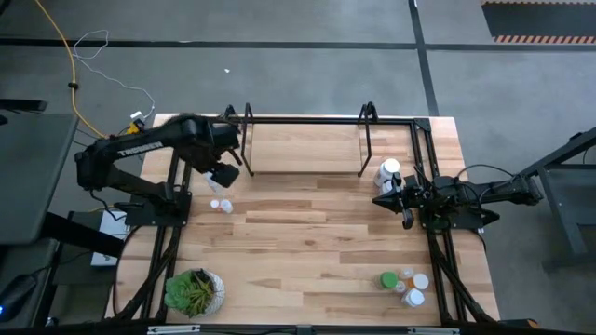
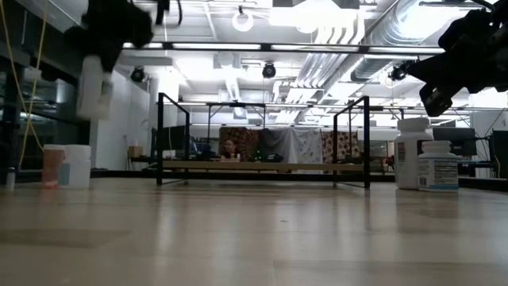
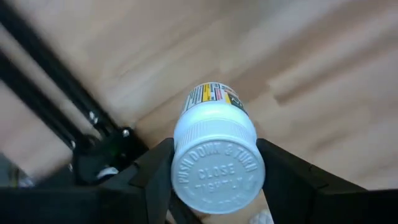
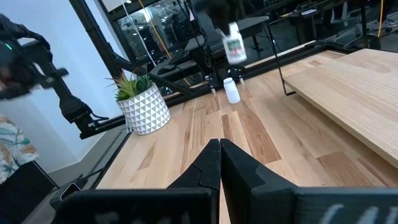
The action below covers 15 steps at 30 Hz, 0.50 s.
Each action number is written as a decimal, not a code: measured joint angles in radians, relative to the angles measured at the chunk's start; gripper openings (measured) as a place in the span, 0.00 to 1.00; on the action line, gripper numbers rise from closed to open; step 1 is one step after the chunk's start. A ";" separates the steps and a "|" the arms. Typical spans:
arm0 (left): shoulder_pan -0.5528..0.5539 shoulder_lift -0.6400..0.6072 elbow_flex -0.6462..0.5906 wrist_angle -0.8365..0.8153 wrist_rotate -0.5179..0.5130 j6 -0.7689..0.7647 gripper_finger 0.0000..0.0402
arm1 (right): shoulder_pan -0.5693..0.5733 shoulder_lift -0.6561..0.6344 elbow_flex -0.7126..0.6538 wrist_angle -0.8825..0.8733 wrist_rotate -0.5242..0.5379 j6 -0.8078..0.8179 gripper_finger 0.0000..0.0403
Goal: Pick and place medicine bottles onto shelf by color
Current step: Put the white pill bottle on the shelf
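My left gripper (image 1: 223,174) is shut on a white medicine bottle (image 3: 216,163) above the table's left side, just in front of the shelf's left end. The shelf (image 1: 317,146), a light-wood board in a black wire frame, stands at the far middle. Two small bottles (image 1: 221,205), one orange and one white (image 2: 67,165), stand on the table below the held one. Two white bottles (image 1: 388,171) stand by the shelf's right end. My right gripper (image 1: 386,201) is shut and empty, just in front of them. Several green, orange and white bottles (image 1: 405,284) stand at the near right. My left gripper pinches the white bottle at its ribbed white cap (image 3: 186,140), one finger (image 3: 155,180) on each side of the cap. The fingers come from above, pointing down. The bottle hangs below them (image 2: 94,87), roughly upright, cap up, lifted clear of the table.
A potted green plant (image 1: 194,290) in a white patterned pot stands at the near left corner. The shelf's black upright posts (image 1: 248,140) rise close to my left gripper. The middle of the tabletop (image 1: 307,242) is bare wood.
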State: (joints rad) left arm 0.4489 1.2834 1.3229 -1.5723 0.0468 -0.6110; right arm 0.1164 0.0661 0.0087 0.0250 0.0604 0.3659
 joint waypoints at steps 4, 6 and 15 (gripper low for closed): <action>-0.024 0.013 0.206 0.003 0.148 0.125 0.47 | 0.000 0.000 0.000 0.000 0.000 0.000 0.00; -0.042 0.047 0.318 0.002 0.179 0.175 0.47 | 0.000 0.000 0.000 0.000 0.000 0.000 0.00; -0.063 0.380 0.788 0.004 0.092 0.514 0.47 | 0.000 0.000 0.000 0.000 0.000 0.000 0.00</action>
State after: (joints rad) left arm 0.3862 1.6638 2.1113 -1.5686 0.1392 -0.0966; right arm 0.1162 0.0662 0.0086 0.0250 0.0605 0.3660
